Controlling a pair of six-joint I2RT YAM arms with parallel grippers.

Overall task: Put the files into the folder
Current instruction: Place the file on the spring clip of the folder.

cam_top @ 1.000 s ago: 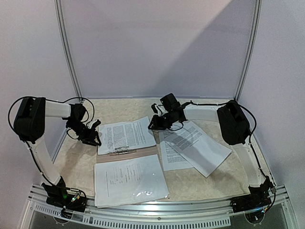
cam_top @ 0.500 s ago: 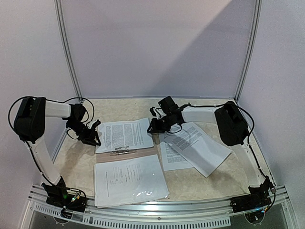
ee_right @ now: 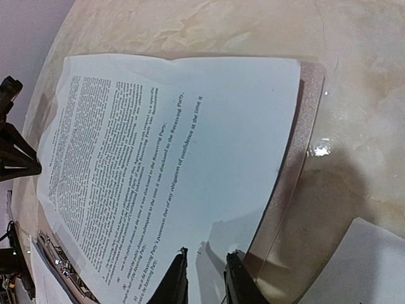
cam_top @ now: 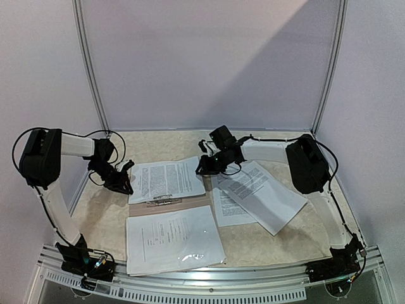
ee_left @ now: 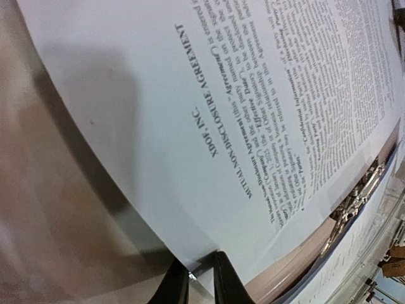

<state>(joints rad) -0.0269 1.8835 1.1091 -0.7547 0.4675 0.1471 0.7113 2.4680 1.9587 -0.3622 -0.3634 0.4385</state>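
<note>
Left gripper (ee_left: 201, 258): fingers drawn almost together on the left corner of the printed sheet (cam_top: 168, 179); the corner sits in the slit between them and curves up off the surface below.
Right gripper (ee_right: 206, 254): fingers stand a narrow gap apart at the opposite, right edge of the same sheet; whether they clamp it cannot be told.
Sleeved sheet (cam_top: 174, 239): nearest the arm bases, lying flat, glossy cover catching glare at its near right corner.
Folder (cam_top: 193, 201): open flat at table centre, mostly covered; a taupe strip shows between the two sheets, and a margin shows beside the printed sheet's right edge.
Clip (cam_top: 163, 201): metal, on the taupe strip, at the near edge of the printed sheet.
Printed sheet: on the far half of the folder, text face up, spanning between both grippers.
Loose sheets (cam_top: 262, 196): two overlapping pages right of the folder, the upper one skewed.
Table (cam_top: 101, 215): mottled beige surface carrying all items.
</note>
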